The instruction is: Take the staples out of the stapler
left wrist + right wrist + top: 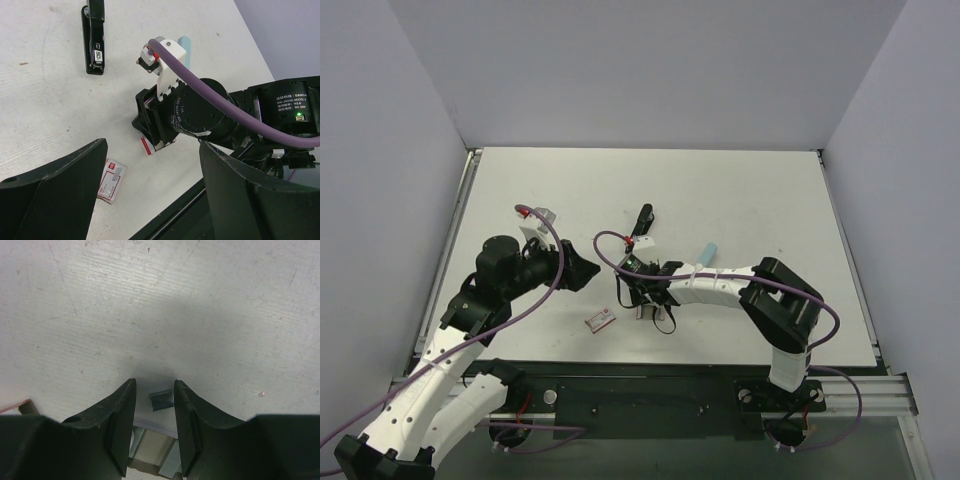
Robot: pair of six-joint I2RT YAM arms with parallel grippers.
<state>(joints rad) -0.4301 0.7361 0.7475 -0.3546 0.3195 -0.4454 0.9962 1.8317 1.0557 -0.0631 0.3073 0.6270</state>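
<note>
Near the middle of the front edge of the table point(770, 200), my right gripper point(155, 384) pointed down with its jaws only a little apart. A small grey piece of the staples point(161, 400) lay on the surface between the tips. It sat close to one finger and had a gap to the other, so I judged it was not clamped. My left gripper point(152, 150) hung beside it, on the side of the left edge, with jaws wide apart and nothing in them. The stapler point(642, 220) lay farther back, toward the centre of the table, apart from both grippers.

I saw several things that could go wrong. The piece was thin and flat, so the fingertips could close over it, or push it aside, and come up with nothing. If the tips pressed hard on the table, the strip could break or jump away. The two arms stood near each other, so a careless sideways move could make them touch. The small pinkish-red box point(112, 181) lay near the right gripper and could be swept off the front edge.

That box was one of two containers, and I could not see what was inside it. I also could not tell if the stapler had staples inside. A pale blue piece point(708, 250) lay alone on the table, between the stapler and the right edge.
</note>
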